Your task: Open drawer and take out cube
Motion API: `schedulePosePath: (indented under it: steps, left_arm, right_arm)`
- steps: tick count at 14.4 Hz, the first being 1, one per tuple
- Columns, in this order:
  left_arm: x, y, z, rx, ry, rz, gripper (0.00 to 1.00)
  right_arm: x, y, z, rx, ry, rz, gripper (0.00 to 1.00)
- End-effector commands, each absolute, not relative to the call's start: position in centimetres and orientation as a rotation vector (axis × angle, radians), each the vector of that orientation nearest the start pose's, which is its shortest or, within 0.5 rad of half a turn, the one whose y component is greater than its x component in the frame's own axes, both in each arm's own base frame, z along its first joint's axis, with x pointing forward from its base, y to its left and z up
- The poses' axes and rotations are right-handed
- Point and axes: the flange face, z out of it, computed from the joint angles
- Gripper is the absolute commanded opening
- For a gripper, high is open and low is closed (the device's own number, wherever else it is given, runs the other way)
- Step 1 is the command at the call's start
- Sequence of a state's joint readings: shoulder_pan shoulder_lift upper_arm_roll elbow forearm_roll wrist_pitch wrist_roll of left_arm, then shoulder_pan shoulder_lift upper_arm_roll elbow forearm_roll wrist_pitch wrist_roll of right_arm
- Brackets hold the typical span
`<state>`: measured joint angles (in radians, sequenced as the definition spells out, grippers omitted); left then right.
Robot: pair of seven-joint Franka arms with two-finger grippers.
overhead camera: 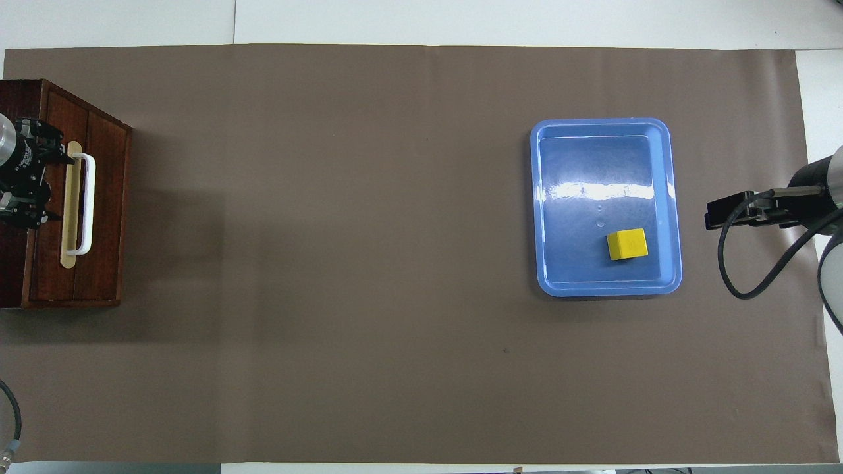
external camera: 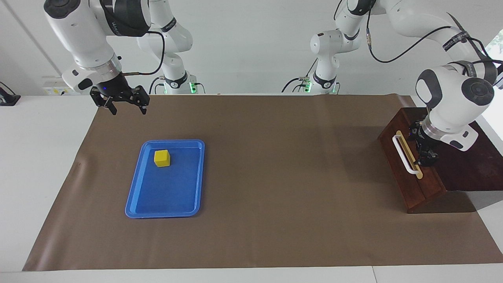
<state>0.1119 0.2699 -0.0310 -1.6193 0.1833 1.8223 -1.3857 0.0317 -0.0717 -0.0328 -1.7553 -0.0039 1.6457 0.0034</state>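
In the facing view, the small bright yellow cube (external camera: pixel 162 158) sits inside the shallow blue plastic tray (external camera: pixel 165 211), in the part of the tray nearer the robots, toward the right arm's end of the brown-covered tabletop (external camera: pixel 275 177); resting in the tray suggests the cube's removal is done. The right pincer (external camera: pixel 125 109) hangs high over the brown covering, clear of the tray, its fingers spread and holding nothing, a height that reads as a clearance pose. At the left arm's end, the dark reddish-brown wooden drawer (external camera: pixel 408 184) with its white bar handle (external camera: pixel 404 153) on a pale strip looks closed, its front flush with the cabinet and no light interior showing. The left pincer (external camera: pixel 426 153) sits low over the cabinet top just beside the handle, spread and gripping nothing; whether it touches the wood cannot be told. In the overhead view, the cube (overhead camera: pixel 627 244) lies in the tray (overhead camera: pixel 544 197) near the corner closest to the robots, at the side toward the right arm's end. The right pincer (overhead camera: pixel 714 215) appears edge-on beside the tray, not over it. The left pincer (overhead camera: pixel 36 184) is over the cabinet just beside the handle (overhead camera: pixel 85 203), apart from the bar, and the drawer (overhead camera: pixel 105 197) shows only its dark front panel.
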Motion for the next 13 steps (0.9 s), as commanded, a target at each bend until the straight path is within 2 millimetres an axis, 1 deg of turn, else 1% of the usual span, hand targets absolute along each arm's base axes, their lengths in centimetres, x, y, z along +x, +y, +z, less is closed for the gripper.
schedulePosePath:
  steps: [1, 3, 5, 6, 7, 10, 12, 13]
  left_arm:
    - [62.3, 5.8, 49.7, -2.359, -1.82, -0.116, 1.0]
    - [61.3, 5.0, 52.0, -2.472, -1.725, -0.103, 1.0]
    - [60.0, 3.7, 55.1, -2.677, -1.544, -0.081, 1.0]
    - [59.3, 3.3, 56.2, -2.745, -1.469, -0.066, 1.0]
    - [58.8, 2.8, 56.9, -2.789, -1.393, -0.051, 1.0]
    - [57.2, -0.2, 58.1, -2.918, -1.033, 0.031, 1.0]
    - [55.9, -0.9, 59.1, -3.006, -0.773, 0.085, 1.0]
    - [55.5, -0.7, 59.3, -3.061, -0.657, 0.122, 1.0]
  right_arm:
    - [53.2, -0.5, 58.4, -3.159, -0.032, 0.1, 1.0]
    - [53.1, -0.5, 58.4, -3.156, -0.031, 0.114, 1.0]
    - [53.1, -0.5, 58.4, -3.158, -0.031, 0.117, 1.0]
    - [53.1, -0.5, 58.4, -3.158, -0.031, 0.119, 1.0]
    - [53.0, -0.5, 58.4, -3.158, -0.031, 0.122, 1.0]
    - [52.9, -0.6, 58.3, -3.157, -0.029, 0.129, 1.0]
    - [52.9, -0.5, 58.2, -3.155, -0.029, 0.138, 1.0]
    - [52.9, -0.5, 58.2, -3.155, -0.029, 0.138, 1.0]
